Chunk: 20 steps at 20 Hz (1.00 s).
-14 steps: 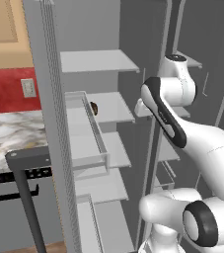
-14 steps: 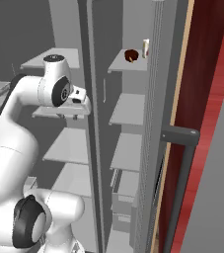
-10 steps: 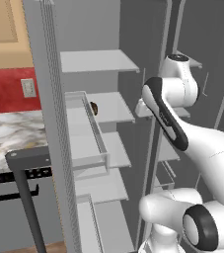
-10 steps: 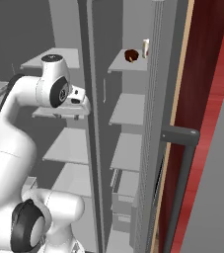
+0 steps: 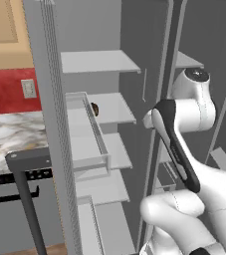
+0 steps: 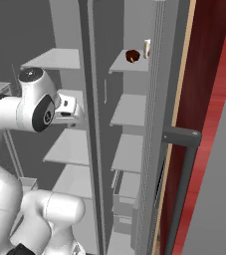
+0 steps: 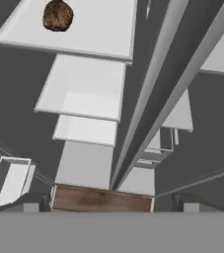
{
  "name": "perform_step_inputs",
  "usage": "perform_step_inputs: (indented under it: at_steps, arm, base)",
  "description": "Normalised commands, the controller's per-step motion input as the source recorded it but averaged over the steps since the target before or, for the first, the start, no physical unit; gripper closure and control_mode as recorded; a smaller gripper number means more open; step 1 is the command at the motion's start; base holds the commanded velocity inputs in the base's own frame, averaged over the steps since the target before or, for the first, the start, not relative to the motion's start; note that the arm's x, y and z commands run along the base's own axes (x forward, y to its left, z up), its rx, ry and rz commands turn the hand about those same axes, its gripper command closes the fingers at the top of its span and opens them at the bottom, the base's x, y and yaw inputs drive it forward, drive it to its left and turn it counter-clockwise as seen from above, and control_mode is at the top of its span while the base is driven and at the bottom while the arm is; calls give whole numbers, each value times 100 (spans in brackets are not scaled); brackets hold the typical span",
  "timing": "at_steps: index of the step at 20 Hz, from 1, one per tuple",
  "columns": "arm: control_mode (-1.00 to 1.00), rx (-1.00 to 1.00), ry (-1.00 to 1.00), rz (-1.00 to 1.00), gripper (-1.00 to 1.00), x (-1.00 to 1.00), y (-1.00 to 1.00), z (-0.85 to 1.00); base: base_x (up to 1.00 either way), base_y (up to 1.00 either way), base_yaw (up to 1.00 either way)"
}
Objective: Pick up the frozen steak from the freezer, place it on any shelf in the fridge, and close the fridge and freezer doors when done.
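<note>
While our pincer [image 7: 106, 203] hangs spread wide and empty before the fridge [image 6: 69, 144], the frozen steak [image 6: 132, 56] sits higher and to its right, across the centre post, on a high shelf of the freezer [image 6: 129, 109] beside a pale bottle [image 6: 147, 48]. We cannot tell its long axis. A brown ball [image 7: 58, 15] lies on a fridge shelf.

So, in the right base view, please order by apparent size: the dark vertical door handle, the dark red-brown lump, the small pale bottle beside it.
1. Dark vertical door handle, though nearness to the camera enlarges it.
2. Dark red-brown lump and small pale bottle: too alike to rank.
</note>
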Motion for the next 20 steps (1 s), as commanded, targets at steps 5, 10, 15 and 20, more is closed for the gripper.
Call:
perform_step_inputs:
  at_steps: [5, 10, 15, 20]
  arm:
    - [-100, -1, -17, 0, -100, -37, 0, -14]
    - [-100, -2, -9, 0, -100, -12, 0, -11]
    - [-100, 0, 0, 0, -100, 0, -6, 0]
    - [100, 0, 0, 0, -100, 0, -5, 0]
  base:
    - [0, 0, 0]
    - [0, 0, 0]
    - [0, 0, 0]
    - [0, -30, -2]
